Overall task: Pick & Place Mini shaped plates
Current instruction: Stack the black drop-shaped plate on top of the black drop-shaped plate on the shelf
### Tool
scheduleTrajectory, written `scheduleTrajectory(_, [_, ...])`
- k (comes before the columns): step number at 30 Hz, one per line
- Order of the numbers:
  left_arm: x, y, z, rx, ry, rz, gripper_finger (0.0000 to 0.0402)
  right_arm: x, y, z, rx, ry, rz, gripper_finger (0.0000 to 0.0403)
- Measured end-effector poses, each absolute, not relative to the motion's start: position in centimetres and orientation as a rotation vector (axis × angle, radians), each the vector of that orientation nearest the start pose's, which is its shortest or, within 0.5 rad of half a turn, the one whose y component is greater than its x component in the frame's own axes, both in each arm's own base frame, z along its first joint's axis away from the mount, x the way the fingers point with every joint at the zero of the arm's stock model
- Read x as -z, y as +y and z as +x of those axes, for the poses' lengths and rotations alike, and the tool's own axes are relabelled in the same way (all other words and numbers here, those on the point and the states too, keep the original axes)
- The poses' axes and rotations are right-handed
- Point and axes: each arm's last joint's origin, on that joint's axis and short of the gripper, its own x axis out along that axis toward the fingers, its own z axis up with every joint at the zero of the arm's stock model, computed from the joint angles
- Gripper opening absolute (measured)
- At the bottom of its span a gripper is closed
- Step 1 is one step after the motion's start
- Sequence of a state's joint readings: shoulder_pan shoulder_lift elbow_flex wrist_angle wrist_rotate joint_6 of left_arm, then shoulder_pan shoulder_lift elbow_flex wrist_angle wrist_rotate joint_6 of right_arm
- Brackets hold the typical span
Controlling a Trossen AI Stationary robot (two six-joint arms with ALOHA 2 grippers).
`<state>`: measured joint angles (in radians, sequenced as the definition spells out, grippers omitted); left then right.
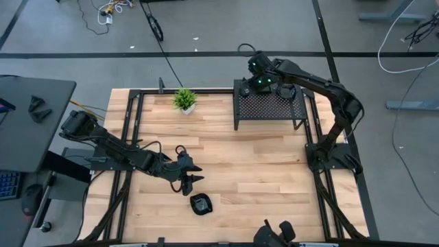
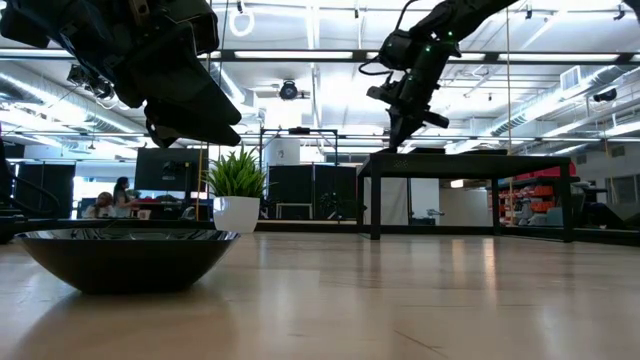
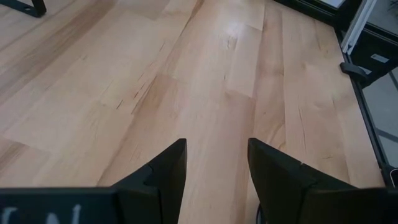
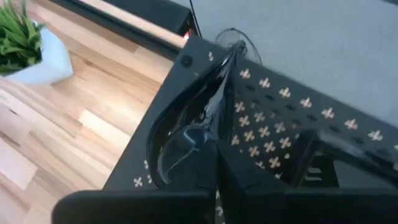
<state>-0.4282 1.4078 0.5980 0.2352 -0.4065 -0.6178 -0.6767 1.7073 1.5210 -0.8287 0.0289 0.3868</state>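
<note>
Holding a glossy black plate [image 4: 186, 134] on edge between pinched fingers, the right gripper [image 1: 255, 74] hangs over the black perforated rack's [image 1: 271, 106] left corner. A bowl [image 1: 200, 204] sits on the wooden table [image 1: 260, 171] just beside the left gripper [image 1: 191, 174], whose jaws are spread and empty. A potted plant [image 1: 184, 100] stands left of the rack.

bare table [image 1: 260, 165] mid: passable | obstacles: rack [image 1: 269, 106], plant [image 1: 184, 100], bowl [image 1: 200, 204]
</note>
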Motion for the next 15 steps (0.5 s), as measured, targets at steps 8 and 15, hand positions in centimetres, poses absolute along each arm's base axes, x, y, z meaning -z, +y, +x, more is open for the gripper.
scheduleTrajectory(8, [-17.66, -10.12, 24.92, -0.14, 0.509, -0.37, 0.0177, -29.28, -22.54, 27.92, 0.849, 0.872, 0.692, 0.0005])
scheduleTrajectory(15, [-17.65, -10.12, 24.92, -0.14, 0.509, -0.371, 0.0177, -29.24, -22.45, 27.91, 0.843, 0.884, 0.685, 0.0004])
